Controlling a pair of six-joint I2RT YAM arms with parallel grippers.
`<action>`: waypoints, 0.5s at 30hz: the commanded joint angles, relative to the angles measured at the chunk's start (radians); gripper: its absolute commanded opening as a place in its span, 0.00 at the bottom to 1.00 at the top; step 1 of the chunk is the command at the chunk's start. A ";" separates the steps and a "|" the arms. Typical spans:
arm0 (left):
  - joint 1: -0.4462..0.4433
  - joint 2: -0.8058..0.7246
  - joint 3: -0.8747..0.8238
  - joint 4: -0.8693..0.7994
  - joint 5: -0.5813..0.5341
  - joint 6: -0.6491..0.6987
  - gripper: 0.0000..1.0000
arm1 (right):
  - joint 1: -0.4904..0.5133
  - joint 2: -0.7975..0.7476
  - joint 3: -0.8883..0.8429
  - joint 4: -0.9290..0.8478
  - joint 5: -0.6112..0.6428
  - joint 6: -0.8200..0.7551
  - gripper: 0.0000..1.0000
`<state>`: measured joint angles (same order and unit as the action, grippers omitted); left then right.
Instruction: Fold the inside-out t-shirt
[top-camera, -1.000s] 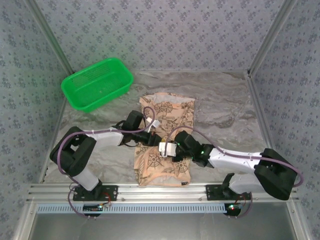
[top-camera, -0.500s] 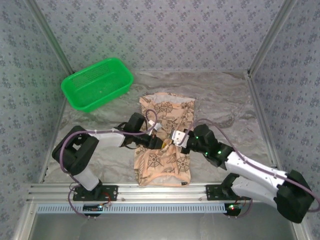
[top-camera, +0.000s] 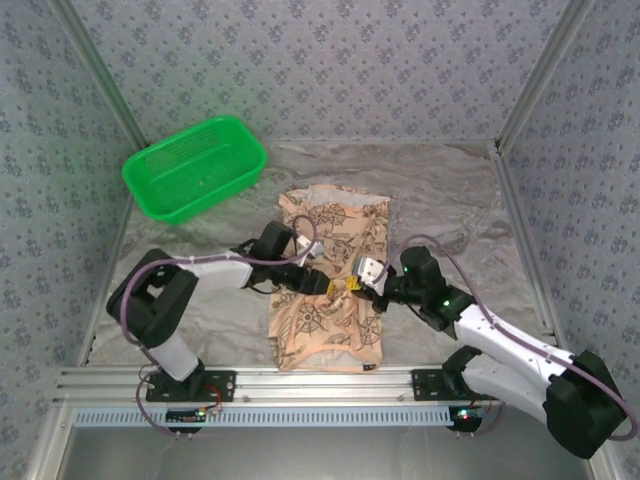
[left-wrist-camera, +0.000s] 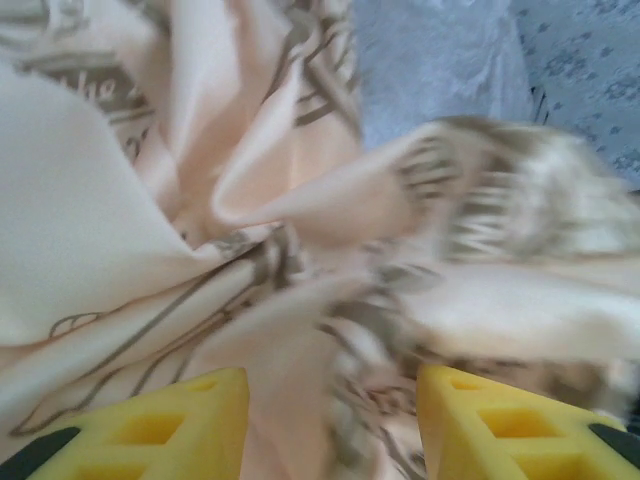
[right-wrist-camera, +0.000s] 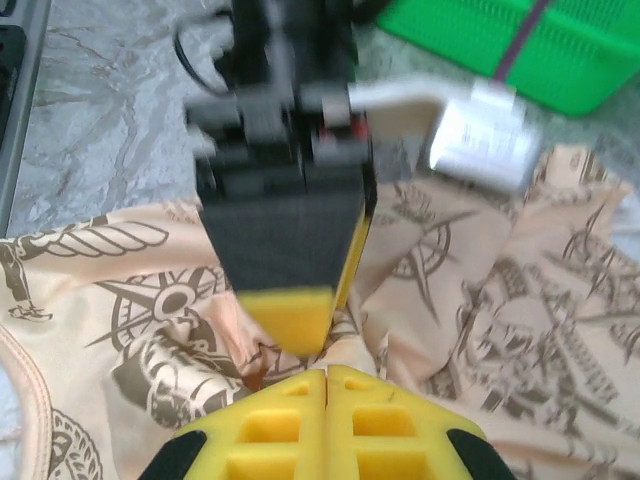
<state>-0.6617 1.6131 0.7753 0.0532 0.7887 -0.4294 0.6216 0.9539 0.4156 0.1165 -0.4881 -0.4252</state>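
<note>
Upper left of the top view, a green plastic mesh basket (top-camera: 195, 167) sits well apart and is no obstacle. At centre, the tan-peach printed cloth t-shirt (top-camera: 335, 225) lies bunched on the grey marbled table (top-camera: 450, 200). The left gripper (left-wrist-camera: 330, 385) has its fingers apart around a raised fold, likely releasing it. Tip to tip beside it, the right gripper (right-wrist-camera: 326, 372) is closed, seemingly pinching that fold to take it over.

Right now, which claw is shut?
The right claw: its yellow fingers meet, pinching the t-shirt. The left claw has its fingers apart over the cloth.
</note>
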 joint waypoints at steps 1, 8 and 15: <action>0.003 -0.106 -0.002 -0.092 -0.018 0.027 0.48 | -0.032 0.028 -0.013 -0.009 -0.009 0.088 0.00; -0.124 -0.104 0.007 -0.035 -0.022 -0.098 0.49 | -0.040 -0.011 -0.035 0.099 -0.130 0.088 0.00; -0.161 -0.006 0.057 -0.090 -0.179 -0.101 0.23 | -0.061 -0.026 -0.019 0.036 -0.058 0.072 0.00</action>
<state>-0.8230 1.5692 0.7944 -0.0017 0.6842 -0.5209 0.5785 0.9401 0.3824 0.1822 -0.5880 -0.3618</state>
